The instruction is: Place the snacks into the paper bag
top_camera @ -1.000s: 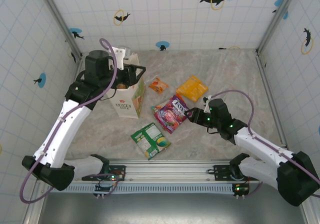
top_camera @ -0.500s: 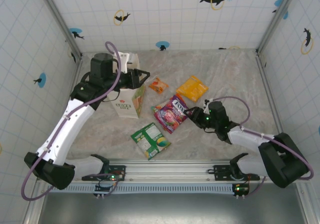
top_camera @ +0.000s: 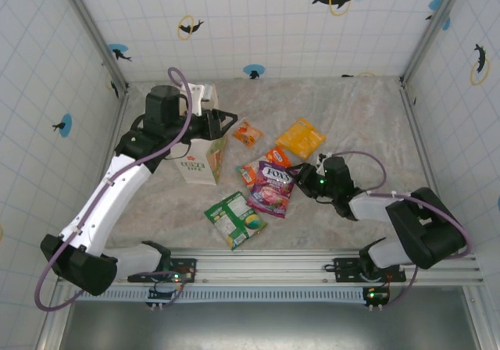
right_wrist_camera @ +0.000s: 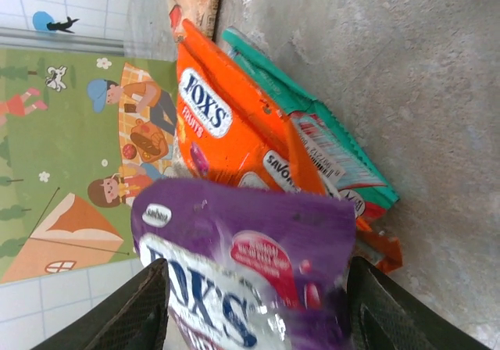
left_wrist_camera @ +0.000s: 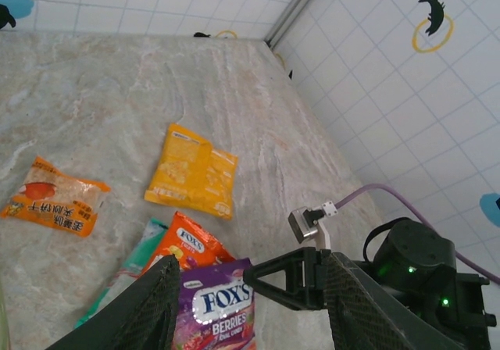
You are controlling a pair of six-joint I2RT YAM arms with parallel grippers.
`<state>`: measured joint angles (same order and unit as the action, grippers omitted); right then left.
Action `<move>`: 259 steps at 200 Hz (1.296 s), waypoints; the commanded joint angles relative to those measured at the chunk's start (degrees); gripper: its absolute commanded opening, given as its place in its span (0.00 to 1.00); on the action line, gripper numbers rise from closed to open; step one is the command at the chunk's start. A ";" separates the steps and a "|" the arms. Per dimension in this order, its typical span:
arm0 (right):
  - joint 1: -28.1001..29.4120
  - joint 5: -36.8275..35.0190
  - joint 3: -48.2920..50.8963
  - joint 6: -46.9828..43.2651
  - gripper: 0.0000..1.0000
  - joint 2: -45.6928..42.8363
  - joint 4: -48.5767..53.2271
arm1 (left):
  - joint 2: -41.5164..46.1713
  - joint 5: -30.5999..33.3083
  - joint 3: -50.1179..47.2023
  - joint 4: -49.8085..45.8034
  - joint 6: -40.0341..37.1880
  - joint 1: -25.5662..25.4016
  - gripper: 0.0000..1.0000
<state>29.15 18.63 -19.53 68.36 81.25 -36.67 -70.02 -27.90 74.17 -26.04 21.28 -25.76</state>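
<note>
1. The right claw is closing on the purple packet, about to grip the edge nearest it. The rest of the packet fans out ahead of the fingers and seems partly lifted off the worktop.
2. Just beyond that claw's tips, under the purple packet, an orange packet and a teal-edged one lie overlapping.
3. The left claw is half open and empty. The bag stands upright just below and behind its fingers (its mouth looks close to them).
4. By my judgement, the packet is light, thin and glossy. It will flop and could slip from a shallow pinch, and loose sweets inside would shift the weight to the hanging end.
5. The best hold is probably the flat sealed seam at one end, taken deep between the pads, so the packet hangs straight and goes in narrow end first.
6. One risk is that the dangling end catches the rim and tips the light paper bag.
</note>
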 commanded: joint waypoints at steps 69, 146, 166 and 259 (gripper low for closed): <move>0.12 2.90 -0.59 -2.64 0.48 1.45 0.28 | -0.20 -0.41 -0.79 1.23 -0.51 0.27 0.52; 0.14 2.16 2.24 -6.83 0.09 -5.61 5.17 | 0.23 -0.68 -1.76 1.45 -0.49 0.27 0.52; 0.06 1.69 2.39 -8.72 0.03 -8.37 7.82 | -0.01 -0.71 -1.51 1.46 -0.69 0.26 0.52; -1.70 -0.70 -3.07 -23.07 0.00 -27.11 17.83 | 0.41 -19.46 -4.88 13.83 -5.30 0.18 0.52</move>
<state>28.38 19.35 -18.11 52.31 58.87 -21.54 -70.19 -36.67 70.87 -19.46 18.85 -25.76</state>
